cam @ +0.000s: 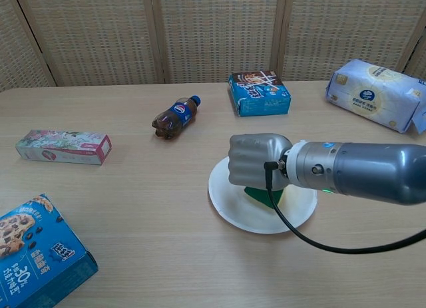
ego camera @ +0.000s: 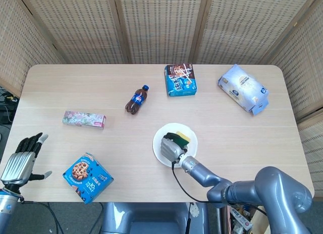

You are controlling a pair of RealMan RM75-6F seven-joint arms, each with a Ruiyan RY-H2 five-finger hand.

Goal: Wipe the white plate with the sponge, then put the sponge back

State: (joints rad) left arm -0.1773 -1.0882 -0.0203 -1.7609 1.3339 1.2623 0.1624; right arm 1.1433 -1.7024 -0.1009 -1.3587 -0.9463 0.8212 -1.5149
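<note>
The white plate (ego camera: 191, 134) (cam: 229, 210) lies on the table's near middle. My right hand (ego camera: 169, 147) (cam: 256, 161) is over the plate, fingers curled around the sponge. The sponge (ego camera: 180, 138) (cam: 265, 196) shows green and yellow beyond the hand in the head view, and its green side pokes out under the hand onto the plate in the chest view. My left hand (ego camera: 20, 158) hangs off the table's left front corner, fingers spread, holding nothing; only the head view shows it.
A cola bottle (ego camera: 137, 99) lies behind the plate to the left. A blue box (ego camera: 180, 80) and a white pack (ego camera: 243, 88) sit at the back. A flowered box (ego camera: 84, 119) and a cookie box (ego camera: 87, 177) are on the left.
</note>
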